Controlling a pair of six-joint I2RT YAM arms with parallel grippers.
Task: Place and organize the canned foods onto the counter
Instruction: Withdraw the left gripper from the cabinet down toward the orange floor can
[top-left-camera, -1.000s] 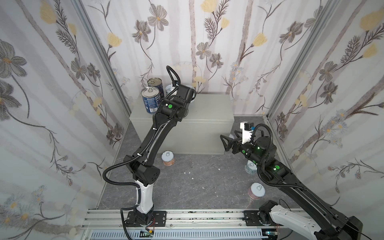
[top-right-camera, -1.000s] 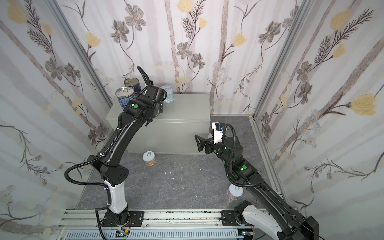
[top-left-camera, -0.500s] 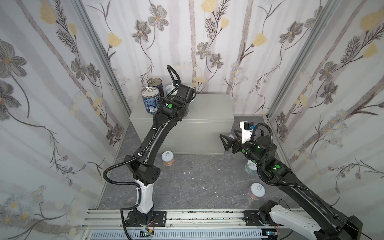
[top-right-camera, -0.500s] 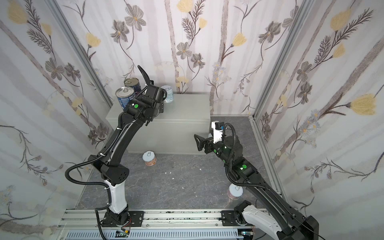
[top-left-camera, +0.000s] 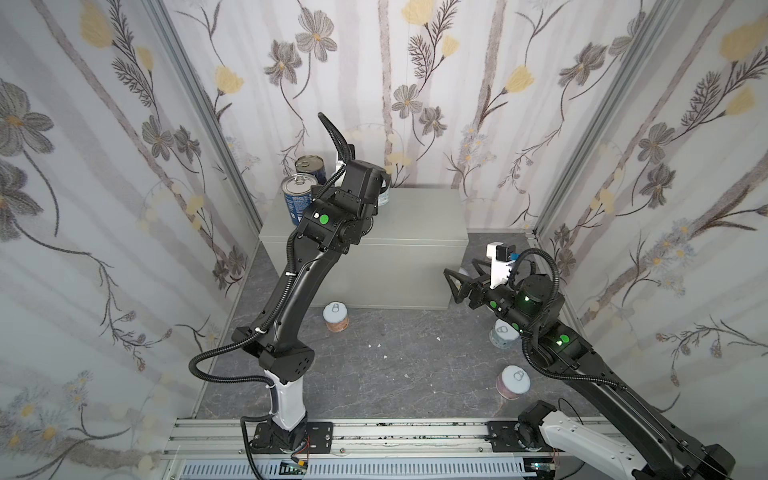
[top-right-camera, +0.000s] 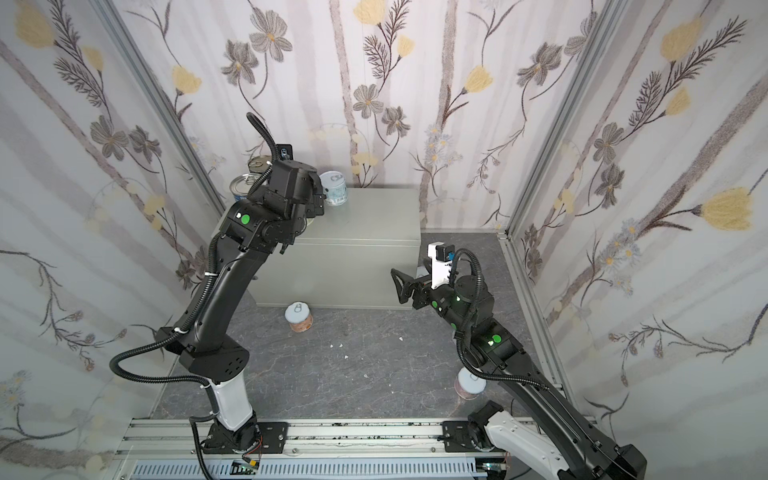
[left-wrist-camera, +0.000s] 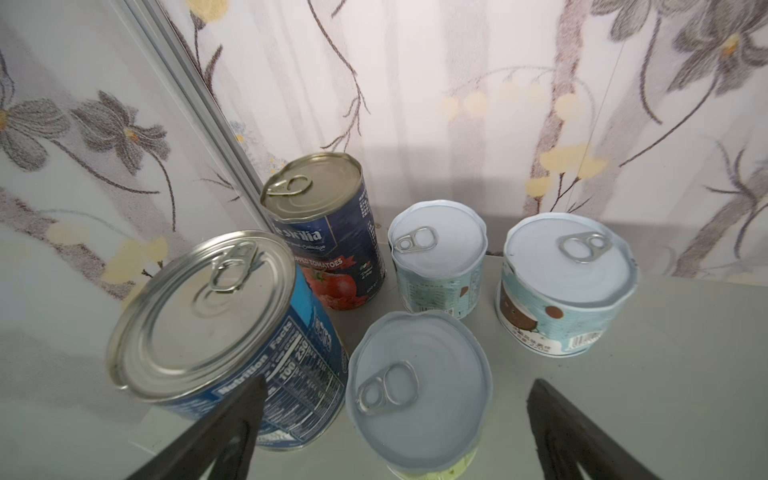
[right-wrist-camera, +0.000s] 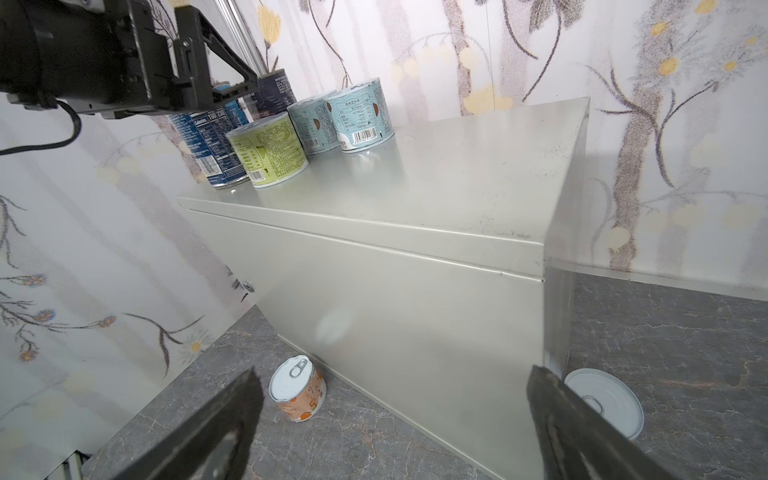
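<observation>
The counter (top-left-camera: 415, 216) is a grey metal box by the back wall. At its left end stand two tall dark blue cans (left-wrist-camera: 199, 307) (left-wrist-camera: 316, 187), two short pale blue cans (left-wrist-camera: 440, 241) (left-wrist-camera: 569, 266) and a short green-labelled can (right-wrist-camera: 268, 149). My left gripper (left-wrist-camera: 395, 399) hangs open over the green can, one finger on each side and clear of it. My right gripper (top-left-camera: 463, 272) is open and empty, in the air in front of the counter's right end. An orange-labelled can (top-left-camera: 336, 316) stands on the floor by the counter's front.
More short cans stand on the dark marble floor: one under my right arm (top-left-camera: 503, 334), a pinkish one (top-left-camera: 514, 380) near the front right, and one behind the counter's right corner (right-wrist-camera: 611, 399). Floral walls close in on three sides. The arm rail (top-left-camera: 374, 436) runs along the front.
My left gripper has opened wide and let go of the green can, which stays on the counter. The right arm has barely moved.
</observation>
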